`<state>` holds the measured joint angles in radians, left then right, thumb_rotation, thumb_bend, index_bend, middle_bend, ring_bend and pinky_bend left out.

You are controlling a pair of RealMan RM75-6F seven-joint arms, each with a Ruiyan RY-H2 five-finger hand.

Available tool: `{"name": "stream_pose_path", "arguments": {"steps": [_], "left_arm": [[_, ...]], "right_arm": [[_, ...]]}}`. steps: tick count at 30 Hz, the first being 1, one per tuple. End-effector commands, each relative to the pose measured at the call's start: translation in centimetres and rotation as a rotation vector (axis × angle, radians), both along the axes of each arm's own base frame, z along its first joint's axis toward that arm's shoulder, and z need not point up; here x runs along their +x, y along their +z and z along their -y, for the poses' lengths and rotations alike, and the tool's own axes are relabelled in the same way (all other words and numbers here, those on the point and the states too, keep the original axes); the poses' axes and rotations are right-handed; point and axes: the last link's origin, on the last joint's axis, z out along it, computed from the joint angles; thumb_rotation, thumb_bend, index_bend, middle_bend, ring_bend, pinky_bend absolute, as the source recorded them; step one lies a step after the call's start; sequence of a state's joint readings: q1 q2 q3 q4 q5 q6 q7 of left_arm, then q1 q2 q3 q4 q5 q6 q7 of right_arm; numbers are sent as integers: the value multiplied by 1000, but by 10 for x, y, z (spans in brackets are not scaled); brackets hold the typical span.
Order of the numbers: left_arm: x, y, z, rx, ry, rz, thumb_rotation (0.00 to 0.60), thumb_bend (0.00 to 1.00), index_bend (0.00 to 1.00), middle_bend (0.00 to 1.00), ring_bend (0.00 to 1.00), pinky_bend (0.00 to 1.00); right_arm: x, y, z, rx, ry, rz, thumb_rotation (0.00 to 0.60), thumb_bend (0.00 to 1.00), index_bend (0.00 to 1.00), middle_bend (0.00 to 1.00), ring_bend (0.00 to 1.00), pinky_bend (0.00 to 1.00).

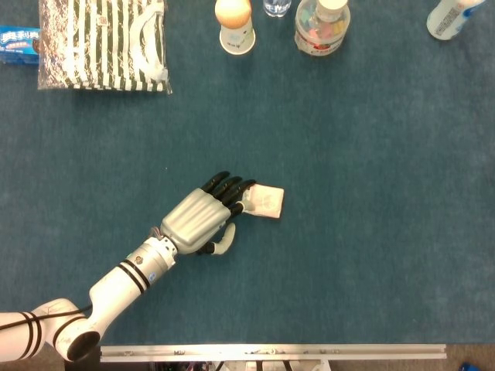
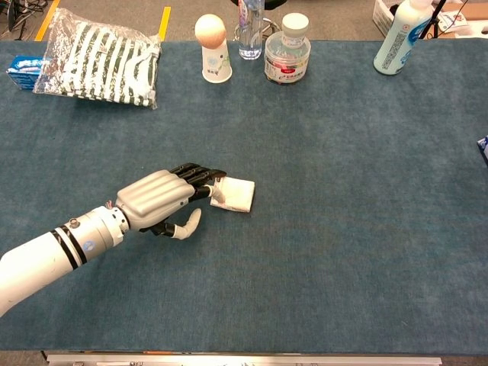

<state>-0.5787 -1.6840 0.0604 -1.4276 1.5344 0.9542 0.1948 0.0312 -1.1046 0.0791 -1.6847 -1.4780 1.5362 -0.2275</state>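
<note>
While your left hand (image 1: 203,219) is lying low over the blue counter (image 1: 371,232), its dark fingers (image 1: 232,188) are reaching onto the near edge of the small white packet (image 1: 264,201), which is lying flat just ahead of the fingertips. From the chest view the fingers (image 2: 200,177) are resting on or just over the packet's (image 2: 236,194) left edge, held together and only slightly bent, while the thumb (image 2: 187,223) is hanging apart below the palm, touching nothing. So you are touching the packet, not gripping it: nothing is pinched, and the packet is sitting flat on the cloth. Whether the fingertips are pressing down or merely hovering, I cannot tell.

You are, by my reading, in the approach-and-contact step of a pick. The next move is calling for the thumb to come in against the packet's near side, opposite the fingers, since a thin flat thing on soft cloth is giving you little edge to catch. Pushing forward without the thumb would likely just be sliding it away from the fingers.

Far beyond the fingertips, along the back edge, a striped bag (image 1: 104,42), a cup with an egg-like ball (image 1: 234,27), a clear jar (image 1: 322,27) and a white bottle (image 1: 452,17) are standing well apart from your work. Your right hand is not showing in either view.
</note>
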Motion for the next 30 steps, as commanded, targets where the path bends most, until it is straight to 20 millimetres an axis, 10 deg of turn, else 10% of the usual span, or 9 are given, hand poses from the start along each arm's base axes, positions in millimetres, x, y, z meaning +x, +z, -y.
{"name": "stream_pose_path", "arguments": {"steps": [1, 17, 30], "left_arm": [[3, 4, 0, -3, 6, 20, 321, 701, 217, 0, 0, 0], [-10, -1, 5, -33, 48, 7, 334, 701, 218, 0, 0, 0], [17, 29, -6, -58, 120, 169, 341, 702, 228, 0, 0, 0]], "right_arm": [[0, 0, 0, 1, -1, -1, 600, 225, 593, 557, 415, 447], [-1, 0, 0, 1, -3, -3, 600, 224, 592, 557, 415, 447], [-1, -1, 0, 5, -6, -5, 600, 224, 593, 557, 415, 447]]}}
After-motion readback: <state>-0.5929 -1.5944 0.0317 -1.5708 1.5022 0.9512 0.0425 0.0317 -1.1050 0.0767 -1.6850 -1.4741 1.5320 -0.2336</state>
